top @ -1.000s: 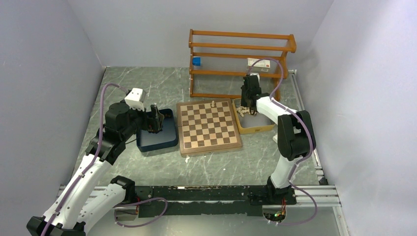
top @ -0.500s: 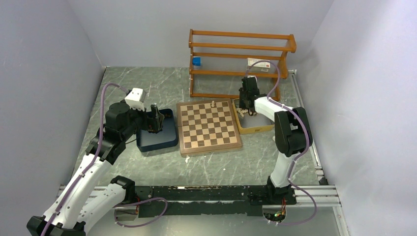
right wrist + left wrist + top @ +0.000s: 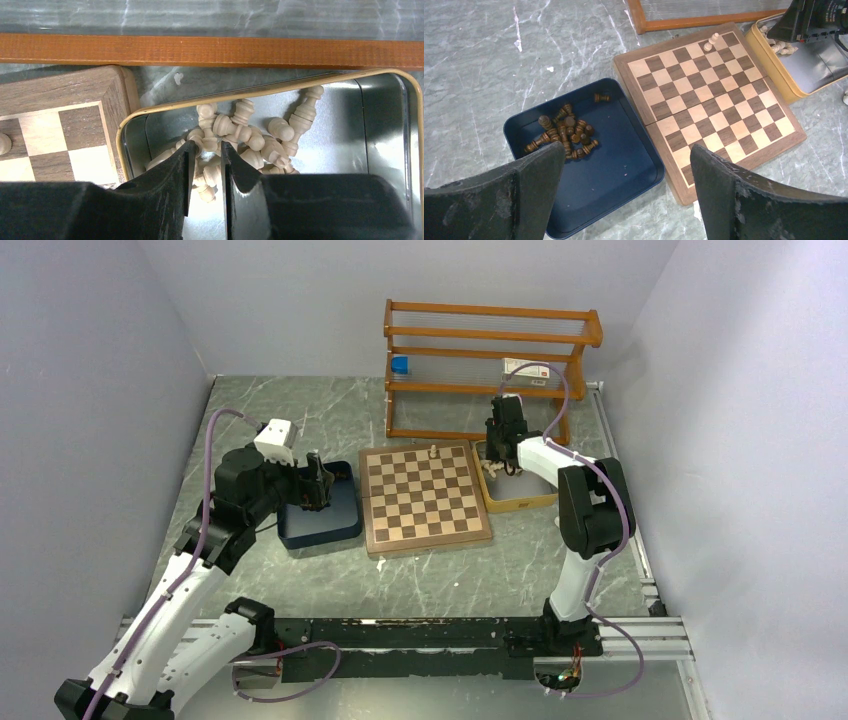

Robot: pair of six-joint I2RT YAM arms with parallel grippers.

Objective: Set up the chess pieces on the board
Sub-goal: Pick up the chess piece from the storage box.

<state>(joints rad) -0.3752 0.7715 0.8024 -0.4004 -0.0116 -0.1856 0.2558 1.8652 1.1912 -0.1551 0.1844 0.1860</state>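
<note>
1. The board (image 3: 425, 495) lies flat on the table (image 3: 300, 420), in front of the rack (image 3: 490, 370). It is nearly bare.

2. A lone piece (image 3: 432, 452), pale, stands upright on the board's far row, beyond the fold seam. From the left wrist it (image 3: 713, 40) may be two pieces close together; I cannot tell which.

3. A blue tray (image 3: 322, 536) sits just left of the board, its right rim close against the board's edge. The dark pieces (image 3: 564, 135) lie in a loose heap in its far-left part, most on their sides. One more lies apart near the tray's far rim.

4. A tan tray (image 3: 520, 504) sits just right of the board, its far-left corner close to the board's far-right corner. The pale pieces (image 3: 250, 135) are heaped in the end nearest the board, tumbled over one another.

5. The left gripper (image 3: 318, 480) hangs over the blue tray, left of the board. Its jaws stand wide apart with nothing between them, and both fingers (image 3: 724, 190) are clear of the dark pieces.

6. The right gripper (image 3: 206, 150) is lowered into the tan tray, just right of the board's far-right corner, with its tips down in the pale heap. Its jaws are drawn close, with only a narrow gap. A pale piece (image 3: 206, 143) sits in that gap, but the jaws have not yet closed on it. The fingers hide the lower part of that piece.

7. The rack's bottom rail (image 3: 210, 50) runs just beyond the tan tray and the board's far edge.
</note>
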